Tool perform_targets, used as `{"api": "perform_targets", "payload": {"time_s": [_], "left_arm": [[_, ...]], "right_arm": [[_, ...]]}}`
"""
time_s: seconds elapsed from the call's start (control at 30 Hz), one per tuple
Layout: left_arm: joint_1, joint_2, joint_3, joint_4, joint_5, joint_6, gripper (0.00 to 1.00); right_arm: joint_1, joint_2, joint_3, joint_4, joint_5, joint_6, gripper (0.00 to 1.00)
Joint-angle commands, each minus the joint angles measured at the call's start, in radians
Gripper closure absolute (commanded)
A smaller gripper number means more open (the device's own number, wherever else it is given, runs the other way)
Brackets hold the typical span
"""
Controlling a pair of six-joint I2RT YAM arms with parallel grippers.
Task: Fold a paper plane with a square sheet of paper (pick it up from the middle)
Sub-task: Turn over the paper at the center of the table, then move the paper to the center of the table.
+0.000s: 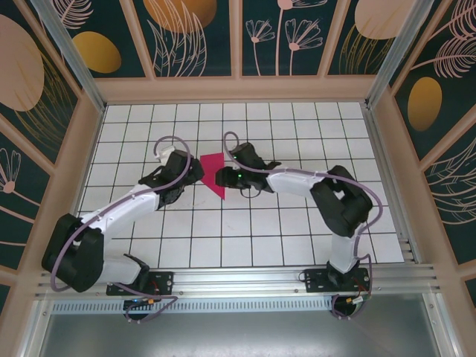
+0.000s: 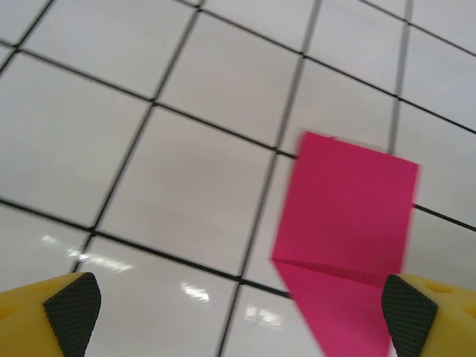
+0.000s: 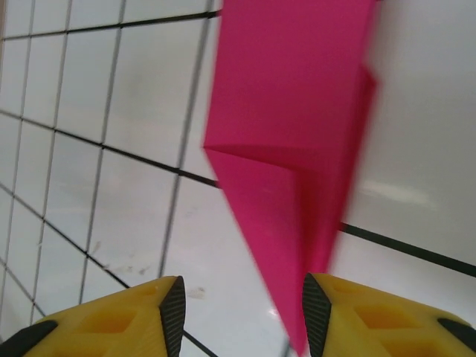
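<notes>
Lying on the table: the pink sheet (image 1: pixel 213 172) is lying flat on the white gridded table (image 1: pixel 297 230), folded down into a narrow pointed shape rather than a plain square.
Shape of the sheet: from the top camera, the wide end is pointing away from the arm bases and the tip is pointing back toward them. A crease (image 2: pixel 327 269) is running across it where the point starts, and the right wrist camera is showing a second layer folded along one long side.
Left gripper: the left gripper (image 1: pixel 195 175) is hovering just to the left of the sheet, pretty much right at its edge going by the top view.
Left jaws: they're standing wide apart, released, gripping nothing. In the left wrist view one black pad (image 2: pixel 73 312) is sitting over bare table and the other is sitting at the sheet's long edge near the tip.
Right gripper: the right gripper (image 1: pixel 222 179) is sitting just to the right of the sheet, over its pointed half.
Right jaws: they're standing partly apart and aren't clamping anything I can see. The sheet's tip is running down toward the gap, alongside the inner pad (image 3: pixel 316 312), with white table showing between the two pads.
Contact: honestly can't tell whether any pad is actually touching the sheet.
</notes>
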Motion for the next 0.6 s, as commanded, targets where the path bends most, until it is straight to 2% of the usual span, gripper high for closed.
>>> {"api": "perform_targets", "payload": {"time_s": [0.0, 0.3, 0.57], "left_arm": [[0.034, -0.053, -0.049, 0.035, 0.021, -0.054, 0.01], [0.052, -0.061, -0.079, 0.054, 0.057, -0.058, 0.01], [0.053, -0.051, -0.079, 0.058, 0.063, -0.051, 0.01]], "right_arm": [[0.028, 0.081, 0.092, -0.001, -0.052, 0.015, 0.54], [0.019, 0.266, 0.252, -0.102, -0.052, -0.025, 0.54], [-0.002, 0.271, 0.210, -0.185, -0.023, -0.104, 0.55]]}}
